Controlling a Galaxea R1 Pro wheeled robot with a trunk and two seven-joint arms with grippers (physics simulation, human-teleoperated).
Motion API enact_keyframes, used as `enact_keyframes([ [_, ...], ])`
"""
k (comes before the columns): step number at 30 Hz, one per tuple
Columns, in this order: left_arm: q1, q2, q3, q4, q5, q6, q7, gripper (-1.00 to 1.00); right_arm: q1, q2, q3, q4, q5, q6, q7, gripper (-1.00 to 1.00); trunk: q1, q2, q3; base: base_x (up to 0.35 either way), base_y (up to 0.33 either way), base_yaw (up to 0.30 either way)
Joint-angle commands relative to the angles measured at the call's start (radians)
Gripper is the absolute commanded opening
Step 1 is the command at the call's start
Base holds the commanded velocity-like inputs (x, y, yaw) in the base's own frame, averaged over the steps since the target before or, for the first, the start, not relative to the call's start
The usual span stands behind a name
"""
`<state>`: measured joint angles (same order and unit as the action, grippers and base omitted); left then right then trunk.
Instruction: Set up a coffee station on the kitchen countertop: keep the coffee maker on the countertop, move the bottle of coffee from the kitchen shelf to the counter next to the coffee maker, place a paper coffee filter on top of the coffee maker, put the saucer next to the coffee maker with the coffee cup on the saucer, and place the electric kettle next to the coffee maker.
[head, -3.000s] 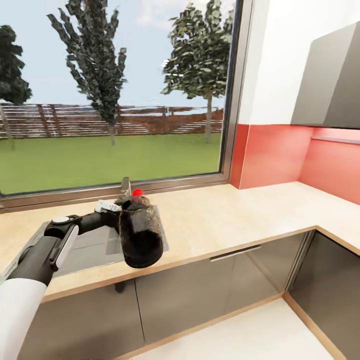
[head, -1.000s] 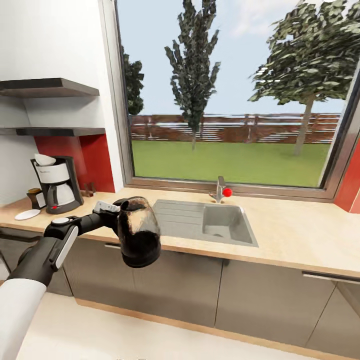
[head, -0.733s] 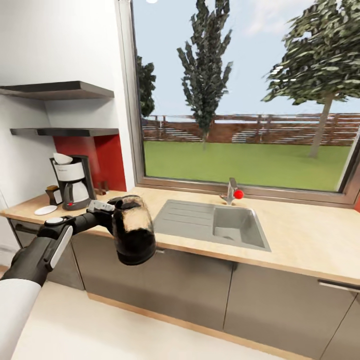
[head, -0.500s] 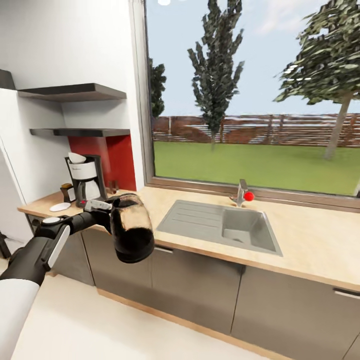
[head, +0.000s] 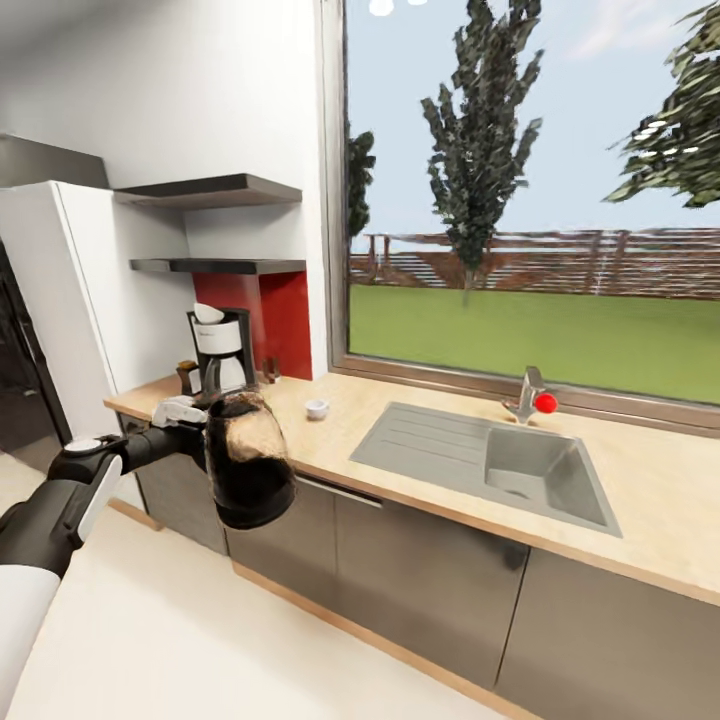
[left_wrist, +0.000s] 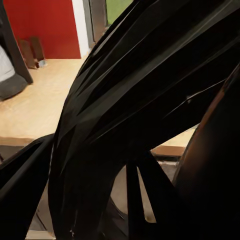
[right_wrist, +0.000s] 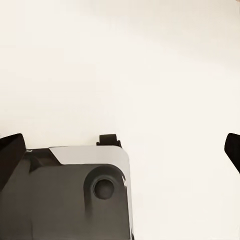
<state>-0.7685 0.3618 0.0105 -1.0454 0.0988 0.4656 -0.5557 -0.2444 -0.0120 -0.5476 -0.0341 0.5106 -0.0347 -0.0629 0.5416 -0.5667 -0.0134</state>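
- We see the long light tan wood-look counter (head: 440, 420) running under a wide window, with a grey steel sink (head: 490, 465) sunk into it.
- A tall white fridge (head: 55, 300) stands at the counter's far end, beyond the coffee maker.
- The tall black drip coffee maker (head: 221, 352) with its white band stands on the counter by the red wall panel, a small white paper cone filter (head: 208, 313) on top of it.
- Our left fingers (head: 205, 425) pinch the handle of the rounded smoky-glass electric kettle (head: 245, 468), held in the air in front of the counter's edge, near the coffee maker.
- A small white cup (head: 317, 408) sits on the counter between the coffee maker and the sink.
- A small dark brown bottle (head: 186, 376) stands just beside the coffee maker, on the fridge side.
- Our right fingers stand wide open and empty; that wrist view gives pale floor and part of the robot's body.
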Motion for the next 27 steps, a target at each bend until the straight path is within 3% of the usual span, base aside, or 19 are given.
enact_keyframes([
  [1, 0.004, 0.000, 0.003, -0.001, 0.015, 0.008, -0.001, -1.00, -0.001, 0.000, -0.008, 0.002, 0.010, -0.004, -0.003, 1.00, 0.000, -0.001, -0.001, 0.000, 0.000, 0.267],
  [9, 0.032, 0.001, 0.018, -0.001, 0.013, 0.007, 0.021, -1.00, -0.001, 0.000, -0.008, 0.002, 0.009, -0.004, -0.004, 1.00, 0.000, -0.001, -0.001, 0.000, 0.000, 0.240],
  [12, 0.033, 0.004, 0.027, -0.001, 0.013, 0.010, 0.104, -1.00, -0.001, 0.000, -0.008, 0.002, 0.011, -0.004, -0.004, 1.00, 0.000, -0.001, -0.001, 0.000, 0.000, 0.043],
  [13, 0.032, 0.006, 0.029, -0.002, 0.013, 0.016, 0.190, -1.00, -0.001, 0.000, -0.007, 0.002, 0.011, -0.005, -0.004, 1.00, 0.000, -0.001, -0.001, 0.000, 0.000, 0.003],
  [18, 0.031, 0.004, 0.034, -0.013, 0.014, 0.018, 0.302, -1.00, -0.001, 0.000, -0.007, 0.002, 0.010, -0.005, -0.002, 1.00, 0.000, -0.001, -0.001, 0.000, 0.000, 0.001],
  [24, 0.025, 0.002, 0.031, -0.017, 0.013, 0.033, 0.386, -1.00, -0.001, 0.001, -0.009, 0.002, 0.008, -0.004, -0.002, 1.00, 0.000, -0.001, -0.001, 0.000, 0.000, 0.000],
  [27, 0.030, 0.003, 0.031, -0.019, 0.013, 0.036, 0.387, -1.00, -0.001, 0.001, -0.009, 0.002, 0.008, -0.004, -0.002, 1.00, 0.000, -0.001, -0.001, 0.000, 0.000, 0.000],
])
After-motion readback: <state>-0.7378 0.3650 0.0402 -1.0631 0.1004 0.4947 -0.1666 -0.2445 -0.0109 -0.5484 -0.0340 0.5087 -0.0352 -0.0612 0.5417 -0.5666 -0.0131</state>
